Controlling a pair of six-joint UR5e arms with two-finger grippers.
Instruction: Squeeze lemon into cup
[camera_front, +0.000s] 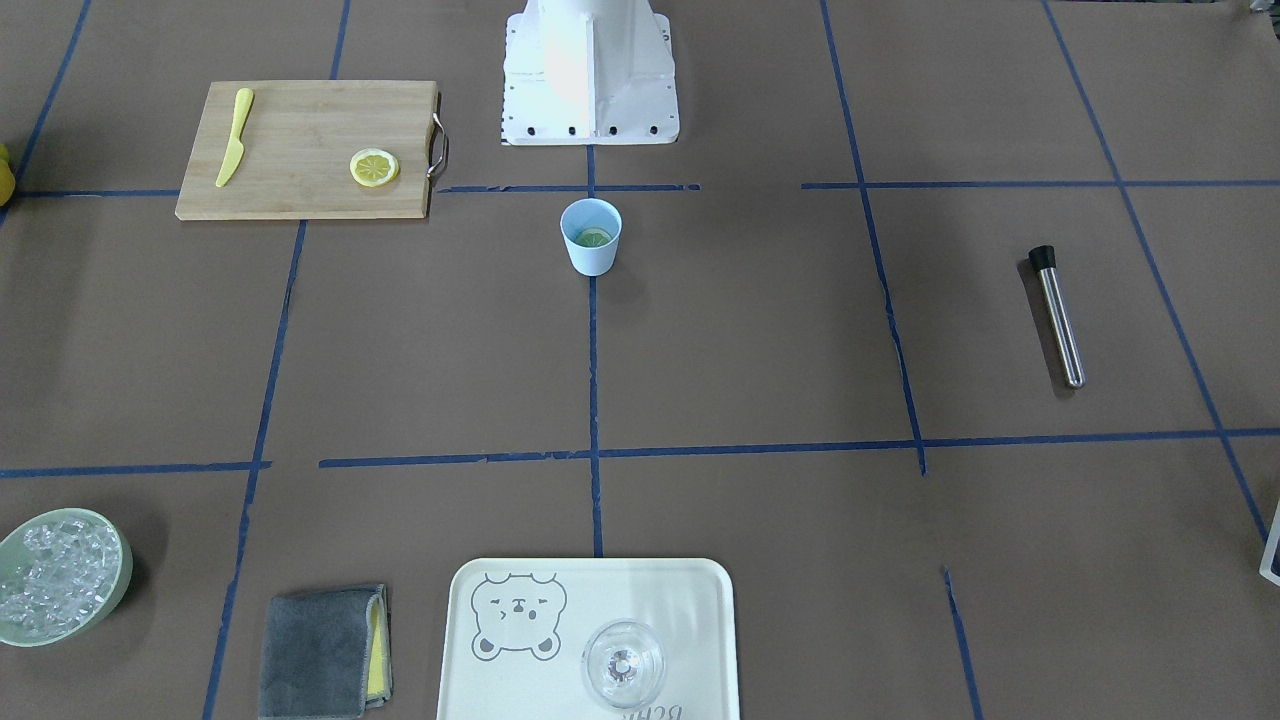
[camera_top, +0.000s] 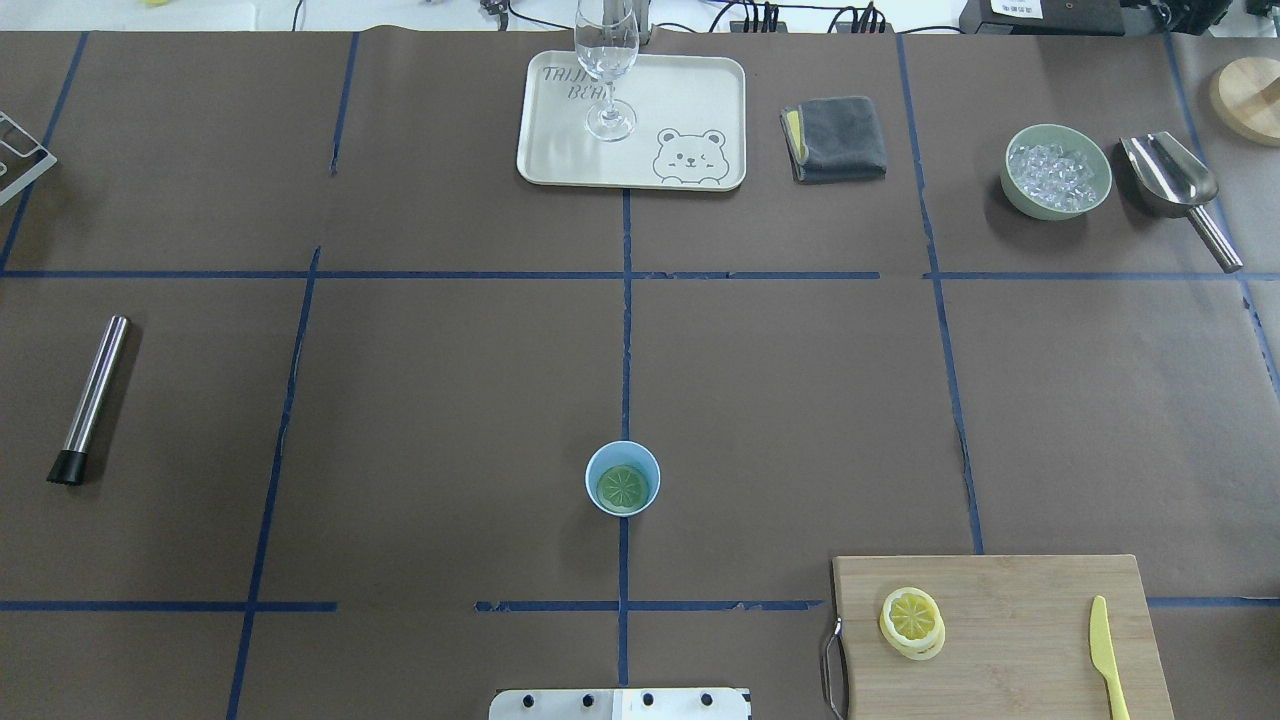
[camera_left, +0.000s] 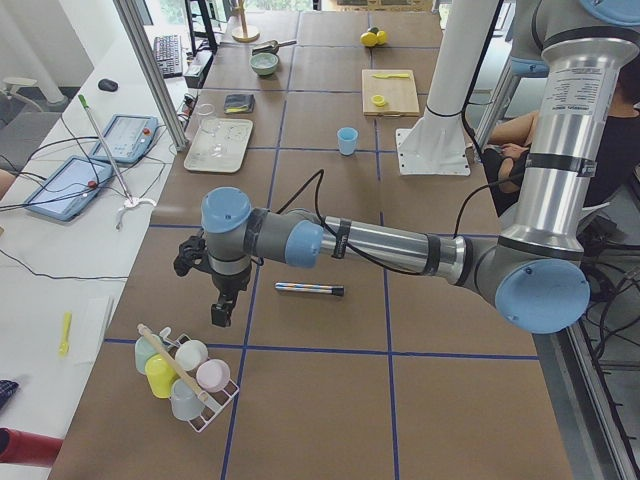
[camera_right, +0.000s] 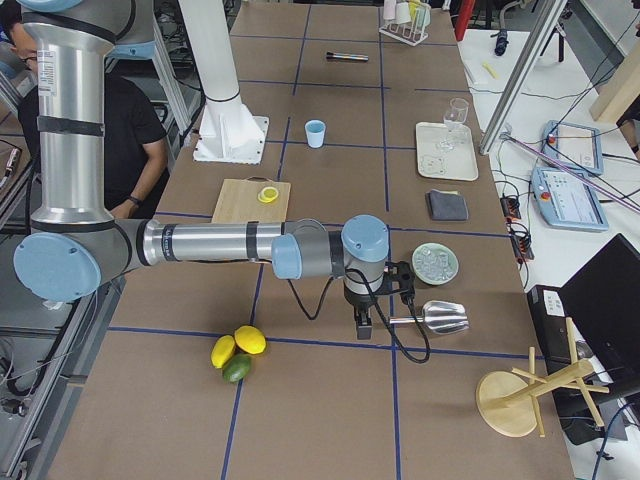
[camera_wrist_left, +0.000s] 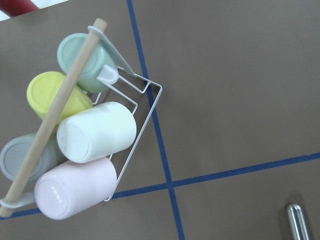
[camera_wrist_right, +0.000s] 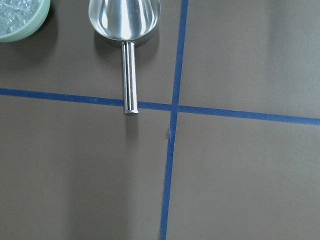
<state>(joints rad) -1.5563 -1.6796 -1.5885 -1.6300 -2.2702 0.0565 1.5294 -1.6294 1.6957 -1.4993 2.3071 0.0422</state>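
One lemon (camera_top: 622, 488) sits in the cup (camera_front: 590, 256); left gripper (camera_left: 221, 312), right gripper (camera_right: 363, 326) far off, both wide open; hasty approach risks toppling it.

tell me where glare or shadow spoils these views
Front-facing view: glare washes out the white robot base. Overhead view: the thin round lemon slice inside the small light-blue cup lies shaded, looking greenish. Right wrist view: bright reflections on the steel scoop.
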